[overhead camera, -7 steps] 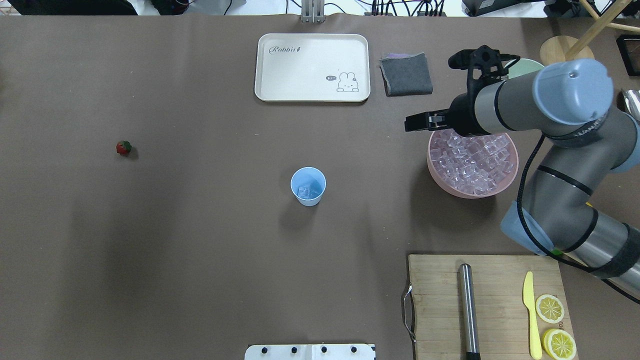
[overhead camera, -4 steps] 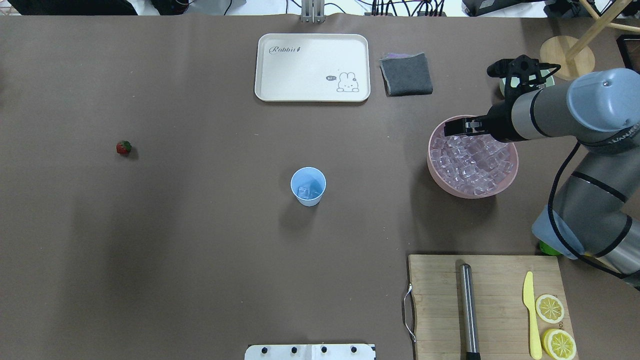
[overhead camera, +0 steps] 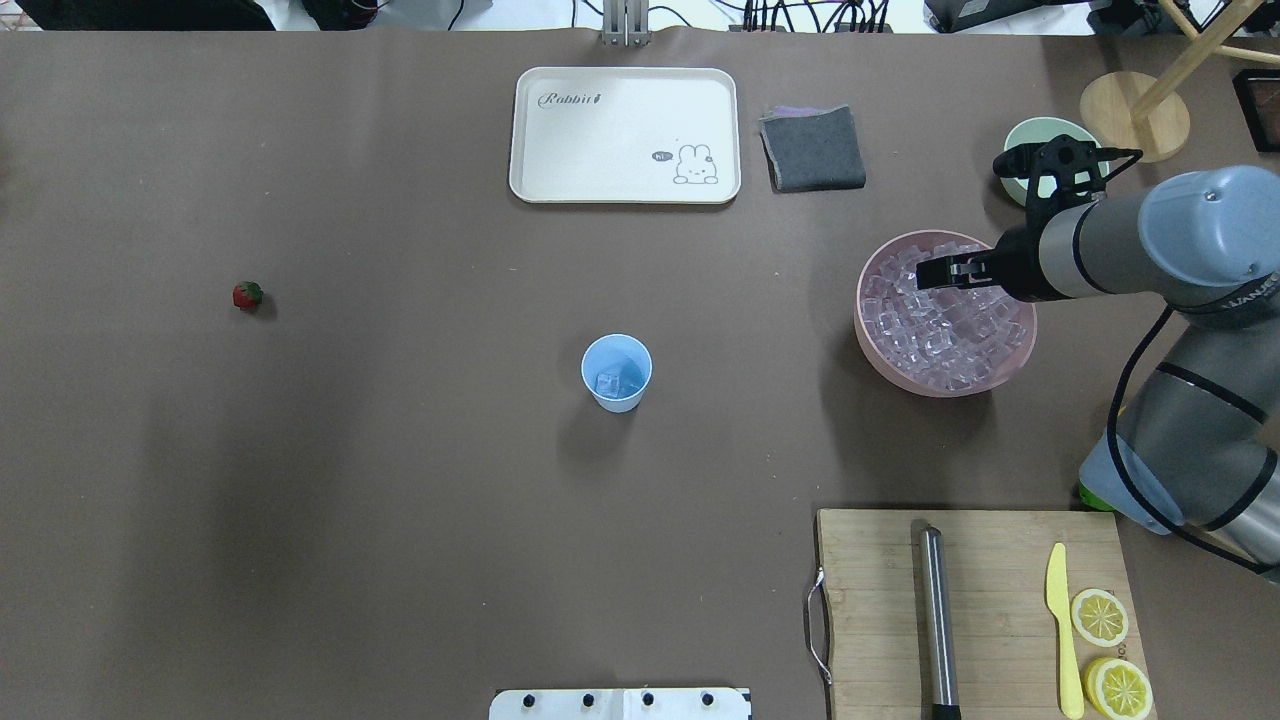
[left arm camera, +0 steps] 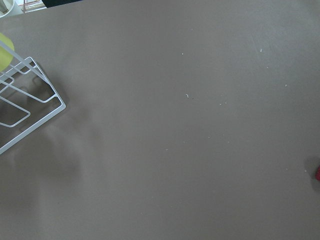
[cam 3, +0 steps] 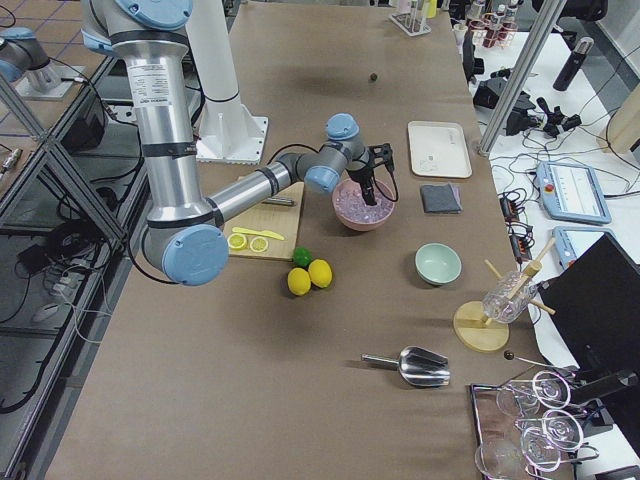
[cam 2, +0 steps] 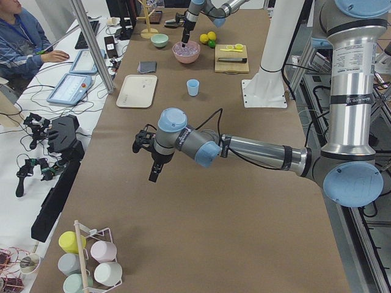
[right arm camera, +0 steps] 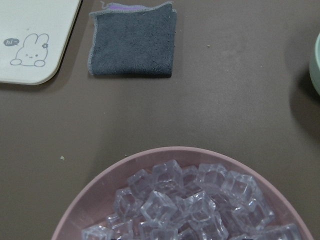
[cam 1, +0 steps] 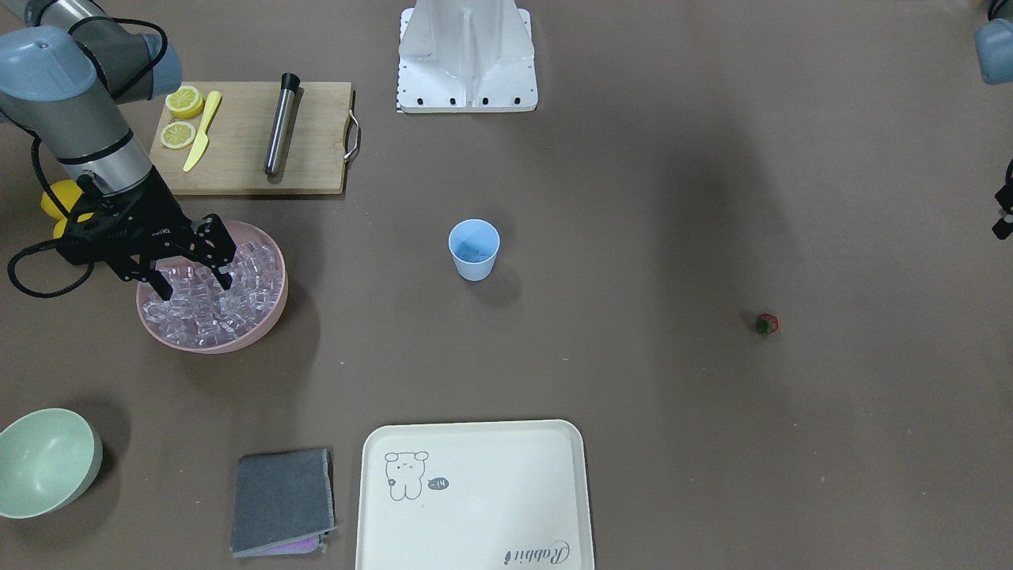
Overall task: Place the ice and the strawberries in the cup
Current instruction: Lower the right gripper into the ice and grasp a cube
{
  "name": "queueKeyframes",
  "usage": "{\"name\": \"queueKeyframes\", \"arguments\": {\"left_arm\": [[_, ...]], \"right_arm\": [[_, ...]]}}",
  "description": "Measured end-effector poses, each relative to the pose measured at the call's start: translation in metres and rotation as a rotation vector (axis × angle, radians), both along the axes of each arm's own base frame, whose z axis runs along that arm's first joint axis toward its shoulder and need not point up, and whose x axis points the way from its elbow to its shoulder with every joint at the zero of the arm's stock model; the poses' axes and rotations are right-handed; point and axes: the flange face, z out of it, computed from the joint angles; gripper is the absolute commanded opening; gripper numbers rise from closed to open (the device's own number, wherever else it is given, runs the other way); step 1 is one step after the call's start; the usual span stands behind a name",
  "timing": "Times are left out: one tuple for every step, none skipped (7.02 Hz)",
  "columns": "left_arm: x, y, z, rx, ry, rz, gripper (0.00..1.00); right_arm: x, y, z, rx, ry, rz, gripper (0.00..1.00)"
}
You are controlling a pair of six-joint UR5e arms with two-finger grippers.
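The light blue cup [overhead camera: 617, 372] stands upright mid-table with a few ice cubes [overhead camera: 611, 383] in it. A heap of ice [overhead camera: 940, 325] fills the pink bowl [overhead camera: 859, 322] on the right. My right gripper [overhead camera: 926, 274] hangs open over that bowl, its fingers [cam 1: 225, 273] just above the cubes with nothing between them. The strawberry [overhead camera: 247, 295] lies alone far to the left. My left gripper [cam 2: 153, 174] shows only in the exterior left view, hovering past the table's left end; it is wide open and empty.
A cream tray [overhead camera: 625, 135] and a grey cloth [overhead camera: 812, 148] lie at the far edge, with a pale green bowl [overhead camera: 1030, 140] beyond the pink bowl. A cutting board [overhead camera: 990, 640] holds a metal rod, a yellow knife and lemon slices. A wire rack [left arm camera: 25, 100] stands below the left wrist.
My right gripper has drawn back to the right, from beyond the pink bowl's left rim to over the ice in it. The cup and the strawberry have not moved.
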Motion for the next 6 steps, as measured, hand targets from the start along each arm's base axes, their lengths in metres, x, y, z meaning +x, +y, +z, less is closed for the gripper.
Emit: {"name": "queueKeyframes", "arguments": {"left_arm": [[0.0, 0.0, 0.0, 0.0, 0.0, 0.0, 0.98], [0.001, -0.001, 0.0, 0.001, 0.0, 0.001, 0.98], [0.001, -0.002, -0.001, 0.003, 0.0, 0.001, 0.98], [0.002, -0.003, -0.001, 0.004, -0.001, 0.003, 0.98], [0.004, -0.004, -0.001, 0.004, -0.001, 0.006, 0.98], [0.004, -0.004, -0.001, 0.004, -0.001, 0.007, 0.98]], "right_arm": [[-0.006, 0.001, 0.005, -0.005, 0.01, -0.005, 0.75], [-0.011, 0.003, 0.008, -0.006, 0.015, -0.011, 0.76], [-0.016, 0.007, 0.009, -0.005, 0.019, -0.018, 0.76], [-0.024, 0.012, 0.01, -0.005, 0.023, -0.026, 0.76], [-0.03, 0.017, 0.012, -0.007, 0.028, -0.036, 0.76], [-0.033, 0.02, 0.015, -0.008, 0.034, -0.043, 0.76]]}}
